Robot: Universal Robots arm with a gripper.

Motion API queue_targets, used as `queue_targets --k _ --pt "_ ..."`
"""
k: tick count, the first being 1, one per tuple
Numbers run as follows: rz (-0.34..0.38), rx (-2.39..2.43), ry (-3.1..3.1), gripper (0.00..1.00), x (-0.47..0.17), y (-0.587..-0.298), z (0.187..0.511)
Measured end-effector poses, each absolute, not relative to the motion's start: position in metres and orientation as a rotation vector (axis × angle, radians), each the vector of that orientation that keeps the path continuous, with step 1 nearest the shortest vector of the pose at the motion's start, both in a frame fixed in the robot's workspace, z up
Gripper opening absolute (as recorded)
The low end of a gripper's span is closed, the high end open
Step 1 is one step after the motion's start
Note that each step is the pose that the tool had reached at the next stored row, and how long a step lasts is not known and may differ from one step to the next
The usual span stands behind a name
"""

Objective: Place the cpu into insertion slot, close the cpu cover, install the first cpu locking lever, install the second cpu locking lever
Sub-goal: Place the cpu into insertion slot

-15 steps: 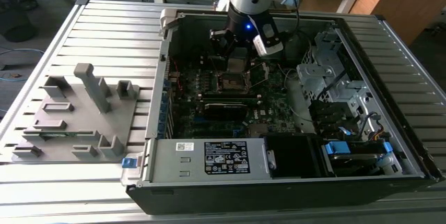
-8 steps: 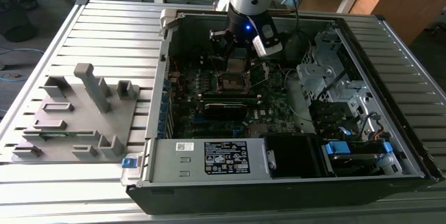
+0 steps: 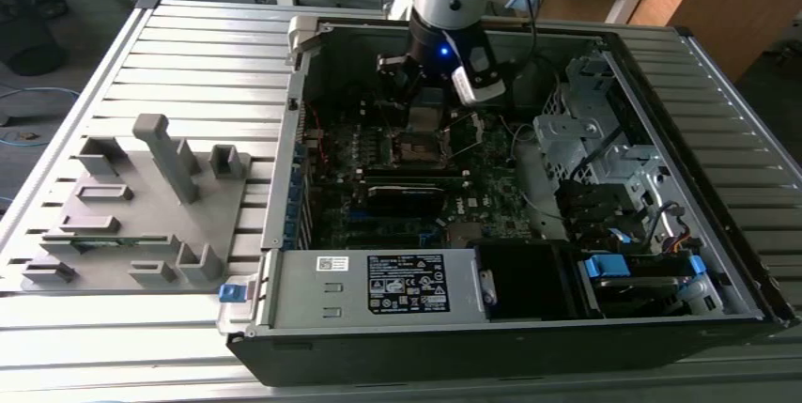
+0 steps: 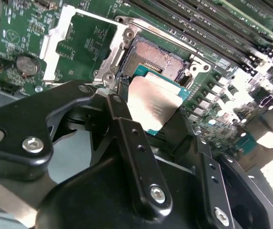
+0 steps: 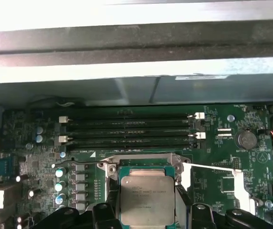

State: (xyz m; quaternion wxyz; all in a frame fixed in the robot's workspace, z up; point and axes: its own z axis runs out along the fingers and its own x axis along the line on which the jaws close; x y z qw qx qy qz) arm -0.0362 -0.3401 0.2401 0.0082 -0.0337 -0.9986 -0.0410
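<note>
My gripper [image 3: 433,102] reaches down into the open computer case and is shut on the cpu [image 4: 153,102], a flat silver-topped square held by its edges between the two black fingers [image 4: 127,129]. The cpu [image 5: 147,198] hangs tilted just above the insertion slot [image 4: 153,57], whose dark pin field and silver rim show beyond it. In the exterior view the insertion slot [image 3: 418,147] lies directly under the gripper. The cpu cover [image 4: 60,38] is swung open to one side of the slot, a silver frame with a window; it is also seen in the first wrist view [image 5: 236,183].
Long black memory slots [image 5: 127,129] run beside the socket. A coin battery [image 5: 246,139] sits past the open cover. The power supply [image 3: 401,286] and drive cage [image 3: 589,140] crowd the case. A grey fixture tray [image 3: 126,206] lies outside it, on the exterior view's left.
</note>
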Motion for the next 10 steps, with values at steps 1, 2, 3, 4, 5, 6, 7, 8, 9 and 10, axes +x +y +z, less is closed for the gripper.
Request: queue_targets --k 1,2,3,4,5,6,7,8,9,10 --pt "-0.128 -0.129 -3.121 0.54 -0.0362 -0.3401 0.2398" --pt "-0.128 -0.156 -3.12 0.54 -0.0362 -0.3401 0.2396" --pt "-0.129 -0.184 -3.119 0.54 -0.0362 -0.3401 0.2394" --pt "-0.129 -0.212 -3.118 0.54 -0.0362 -0.3401 0.2392" --pt "-0.129 -0.24 -3.117 0.54 -0.0362 -0.3401 0.2391" --pt "-0.129 -0.268 -3.115 0.54 -0.0362 -0.3401 0.239" --pt "-0.13 -0.297 -3.113 0.54 -0.0361 -0.3401 0.2388" --pt "-0.13 -0.324 -3.111 0.54 -0.0361 -0.3401 0.2387" --pt "-0.13 -0.353 -3.109 0.54 -0.0362 -0.3401 0.2386" --pt "-0.13 -0.381 -3.106 0.54 -0.0362 -0.3401 0.2385"
